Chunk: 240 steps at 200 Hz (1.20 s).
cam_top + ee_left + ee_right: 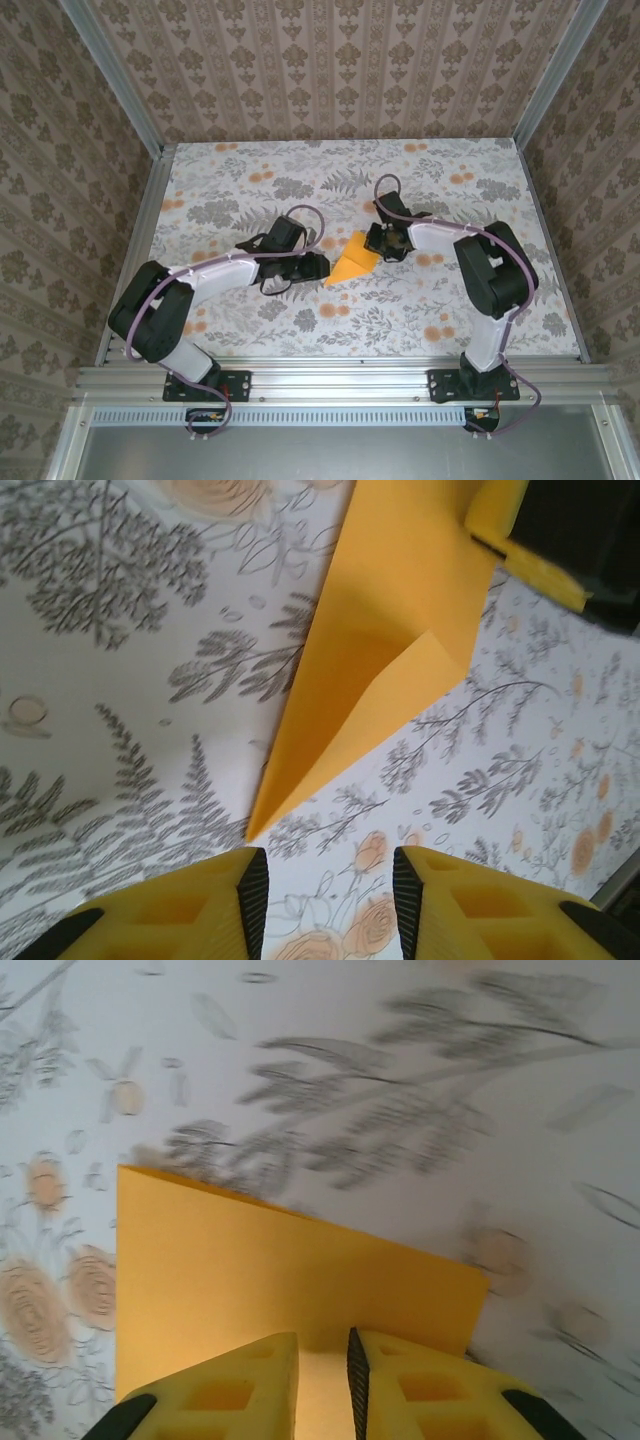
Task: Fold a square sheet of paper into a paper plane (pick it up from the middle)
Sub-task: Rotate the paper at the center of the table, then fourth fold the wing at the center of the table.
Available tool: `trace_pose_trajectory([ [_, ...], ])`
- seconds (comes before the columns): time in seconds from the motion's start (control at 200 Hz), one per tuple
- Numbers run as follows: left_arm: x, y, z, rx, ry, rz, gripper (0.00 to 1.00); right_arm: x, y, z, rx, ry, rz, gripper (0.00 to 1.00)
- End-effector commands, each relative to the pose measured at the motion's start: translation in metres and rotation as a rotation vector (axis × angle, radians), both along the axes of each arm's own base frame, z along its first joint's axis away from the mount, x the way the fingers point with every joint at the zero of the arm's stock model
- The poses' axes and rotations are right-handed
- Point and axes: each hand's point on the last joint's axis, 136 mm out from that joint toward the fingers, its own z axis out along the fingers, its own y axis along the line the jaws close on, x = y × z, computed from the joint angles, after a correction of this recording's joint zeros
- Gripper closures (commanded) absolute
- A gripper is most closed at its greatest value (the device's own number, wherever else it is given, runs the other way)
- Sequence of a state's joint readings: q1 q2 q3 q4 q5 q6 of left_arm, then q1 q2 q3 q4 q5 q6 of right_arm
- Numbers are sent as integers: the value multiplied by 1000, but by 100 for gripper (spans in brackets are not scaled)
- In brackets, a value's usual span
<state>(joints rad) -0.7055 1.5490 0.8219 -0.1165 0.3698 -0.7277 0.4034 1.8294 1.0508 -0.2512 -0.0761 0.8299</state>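
Floral tablecloth [250, 190], damask-patterned walls [340, 70], aluminium frame rail [340, 378] along near edge

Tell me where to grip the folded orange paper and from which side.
Probably the wide end of the folded orange paper, from the right arm's side. That straight edge faces the right gripper, which sits over it, slightly open. The other end narrows to a point toward the left gripper and looks flat on the tablecloth, giving little to pinch.

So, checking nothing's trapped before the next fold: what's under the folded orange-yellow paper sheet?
The folded orange-yellow paper sheet lies on the floral-printed tablecloth, which shows around its edges. The patch beneath is covered, so anything trapped there can't be seen.
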Motion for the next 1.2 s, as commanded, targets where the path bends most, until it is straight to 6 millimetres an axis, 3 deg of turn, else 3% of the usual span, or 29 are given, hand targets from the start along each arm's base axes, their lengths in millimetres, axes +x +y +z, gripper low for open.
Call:
trace_pose_trajectory([
  [0.0, 6, -20, 16, -83, -56, -41, 60, -18, -23, 6, -42, 18, -113, 71],
  [0.075, 10, -30, 20, -99, -82, -70, 62, -13, -20, 27, 12, -52, -118, 65],
  [0.16, 10, -42, 20, -98, -97, -113, 64, -9, -21, 54, 76, -139, -126, 50],
  [0.24, 11, -50, 16, -76, -104, -144, 67, -13, -25, 68, 111, -182, -117, 40],
  [0.57, 34, -66, -3, -18, -105, -139, 73, -43, -41, 72, 158, -268, -62, 7],
  [0.735, 43, -66, -12, 28, -68, -124, 77, -48, -32, 70, 232, -287, -42, 6],
  [1.025, 40, -64, -35, 91, 4, -129, 84, -52, -17, 61, 337, -260, -30, 7],
  [1.14, 40, -63, -39, 105, 15, -128, 86, -52, -7, 58, 417, -224, -45, 13],
  [1.195, 40, -62, -42, 118, 21, -125, 88, -54, 0, 46, 448, -171, -44, 16],
])
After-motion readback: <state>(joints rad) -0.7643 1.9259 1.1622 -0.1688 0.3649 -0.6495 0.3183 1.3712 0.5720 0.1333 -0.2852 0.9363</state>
